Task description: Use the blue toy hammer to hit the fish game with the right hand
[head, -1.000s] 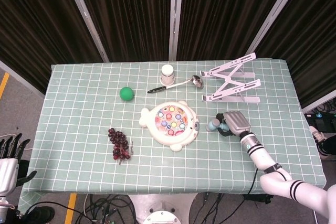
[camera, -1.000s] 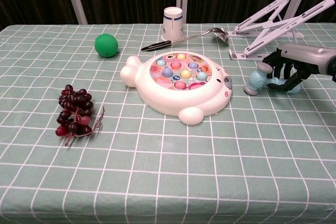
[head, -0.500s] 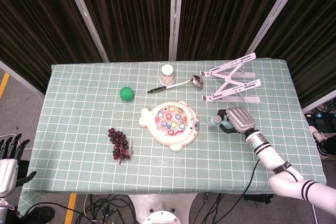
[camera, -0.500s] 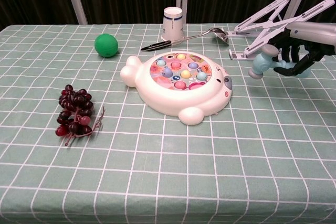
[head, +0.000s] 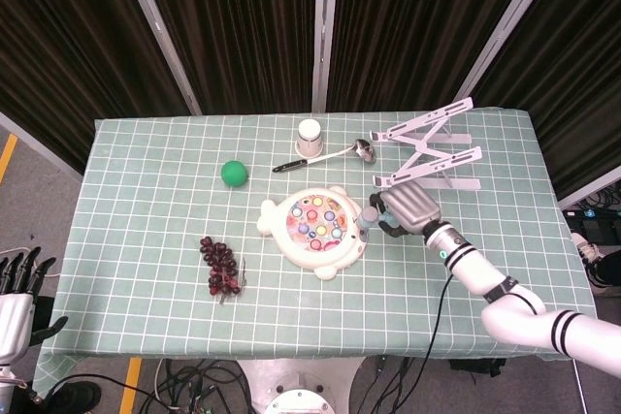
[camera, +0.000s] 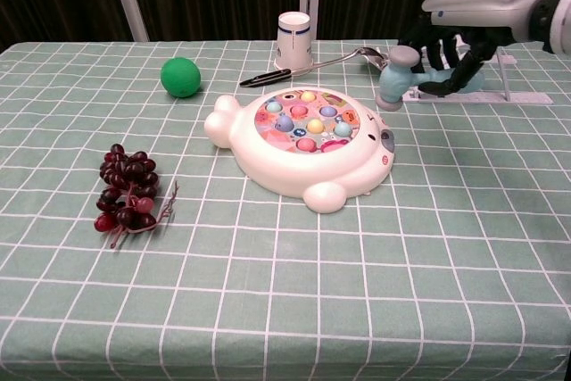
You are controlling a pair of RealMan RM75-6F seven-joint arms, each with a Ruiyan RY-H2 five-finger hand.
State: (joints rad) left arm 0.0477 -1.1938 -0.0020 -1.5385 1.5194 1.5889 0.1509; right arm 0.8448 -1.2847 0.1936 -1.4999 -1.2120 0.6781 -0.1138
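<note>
Since the frames a second before, the right hand [camera: 464, 37] had lifted the blue toy hammer [camera: 397, 76] off the worktop [camera: 268, 310] and carried it leftward, from beside the folding stand to the right-hand edge of the fish game [camera: 299, 144].

Nearest the robot, the left hand [head: 19, 283] hung off the worktop's near-left corner with its fingers apart, holding nothing. On the checked green cloth, a bunch of dark red grapes [camera: 128, 194] lay to the left. The white fish game sat in the middle, its round face dotted with coloured knobs.

The right arm [head: 485, 283] reached in from the near right, forearm angled toward the game. Its hand was raised above the cloth, back upward, dark fingers [camera: 451, 60] curled down around the hammer's handle. The pale blue hammer head pointed left and hovered just beside and above the game's right rim; whether it touched could not be told.

Farther back lay a green ball [camera: 181, 77] on the left, a ladle [camera: 312, 66] with a black handle, a white paper cup [camera: 295, 39] standing mouth down, and the white folding stand [head: 427, 157] at the far right.
</note>
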